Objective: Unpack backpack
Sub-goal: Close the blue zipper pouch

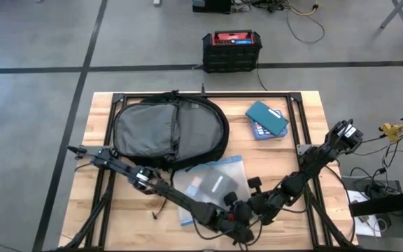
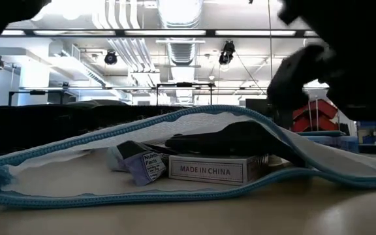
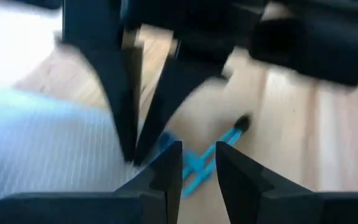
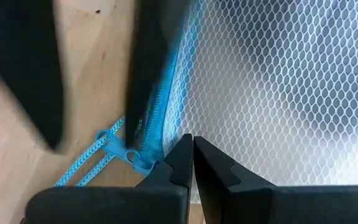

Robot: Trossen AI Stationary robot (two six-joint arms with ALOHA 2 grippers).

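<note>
Two claws meet at the mesh pouch (image 1: pixel 208 187) corner: right claw (image 4: pixel 192 146) pinched on its blue edge, steadying it while left claw (image 3: pixel 199 163), narrowly parted, lines up on the zipper pull (image 3: pixel 194 173).

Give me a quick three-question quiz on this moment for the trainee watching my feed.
1. True or false: the backpack lies on the table behind the mesh pouch.
2. Which gripper pinches the pouch's edge by the blue zipper? A) left gripper B) right gripper
3. What lies to the right of the backpack?

Key:
1. True.
2. B: the right gripper is shut on the edge; the left gripper sits just opposite, slightly parted.
3. A teal case resting on a small box.
</note>
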